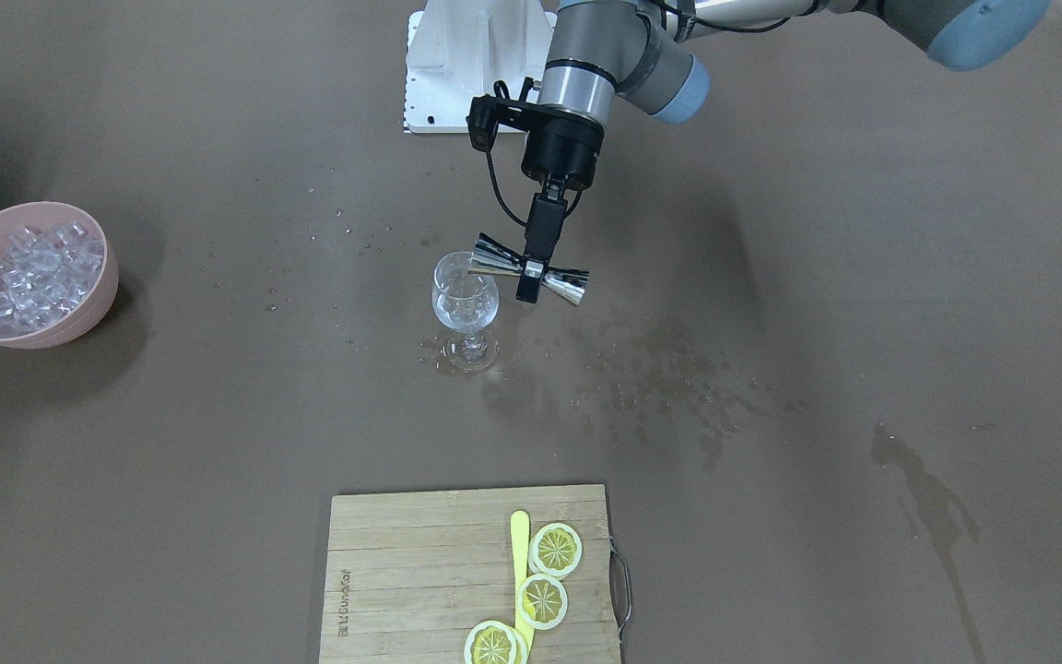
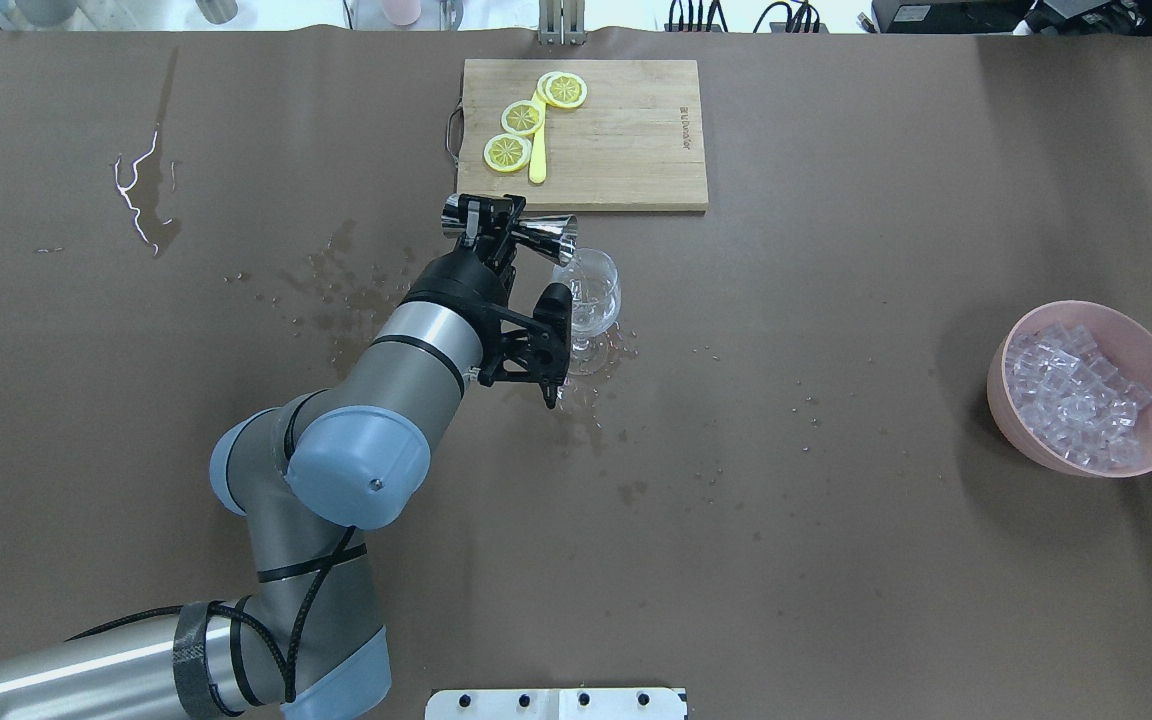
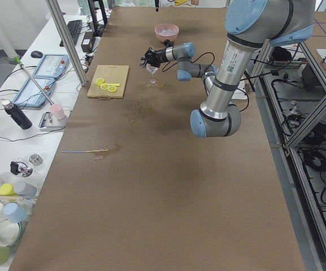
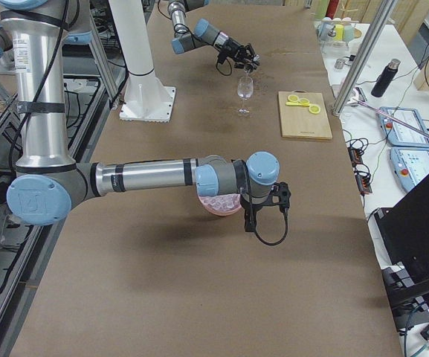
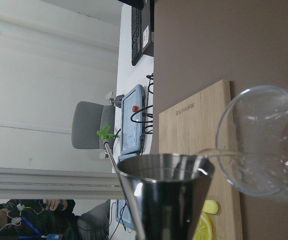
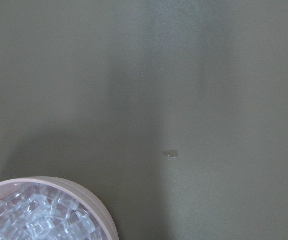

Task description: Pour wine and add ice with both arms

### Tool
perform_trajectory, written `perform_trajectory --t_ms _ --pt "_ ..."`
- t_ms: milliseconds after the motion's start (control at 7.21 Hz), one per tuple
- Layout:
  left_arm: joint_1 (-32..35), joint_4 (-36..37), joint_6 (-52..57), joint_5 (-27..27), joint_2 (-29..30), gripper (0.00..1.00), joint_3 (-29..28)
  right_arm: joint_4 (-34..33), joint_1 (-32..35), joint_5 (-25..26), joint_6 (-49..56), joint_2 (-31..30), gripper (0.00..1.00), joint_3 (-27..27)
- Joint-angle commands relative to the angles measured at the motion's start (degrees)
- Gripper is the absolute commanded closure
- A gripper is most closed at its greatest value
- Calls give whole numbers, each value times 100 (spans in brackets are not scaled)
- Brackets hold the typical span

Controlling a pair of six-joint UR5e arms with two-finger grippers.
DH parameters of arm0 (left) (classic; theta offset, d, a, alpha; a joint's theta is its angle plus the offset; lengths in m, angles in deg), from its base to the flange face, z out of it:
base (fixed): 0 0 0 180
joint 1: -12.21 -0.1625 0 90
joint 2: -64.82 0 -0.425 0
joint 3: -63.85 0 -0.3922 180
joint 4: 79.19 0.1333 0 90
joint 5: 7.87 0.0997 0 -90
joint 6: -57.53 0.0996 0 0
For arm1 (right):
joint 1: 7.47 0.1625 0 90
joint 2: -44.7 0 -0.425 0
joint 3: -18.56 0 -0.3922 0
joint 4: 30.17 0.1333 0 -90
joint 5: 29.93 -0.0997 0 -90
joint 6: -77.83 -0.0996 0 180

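Robotics laboratory: two silver-grey robot arms (image 4: pixel 147 177) stand at a long brown-covered table (image 3: pixel 151 186) beside a white pedestal (image 4: pixel 136 59). Around it are aluminium framing (image 3: pixel 66 39), a teach pendant (image 5: pixel 131 127) (red stop button on its face), a keyboard (image 3: pixel 72 31), a grey office chair (image 5: pixel 86 125) and trailing black cables (image 3: pixel 315 164).

Jigger (image 1: pixel 492 255): you see polished, mirror-bright metal.
Wine glass (image 1: pixel 465 300): clear, glossy glass.
Cutting board (image 1: pixel 420 563): pale matt wood, grain visible.
Bowl (image 1: pixel 98 295): smooth matt pink plastic.
Ice (image 1: pixel 33 277): glassy, translucent.
Table (image 1: pixel 218 443): matt brown cover, wet-speckled around your Wine glass.
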Motion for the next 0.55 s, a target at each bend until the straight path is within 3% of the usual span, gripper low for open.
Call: perform_trajectory --t_ms 0,416 --pt "-39 444 27 116 112 100 28 0 0 -5 -1 0 0 3" --pt "-39 446 501 116 157 100 19 0 0 4 -1 0 0 3"
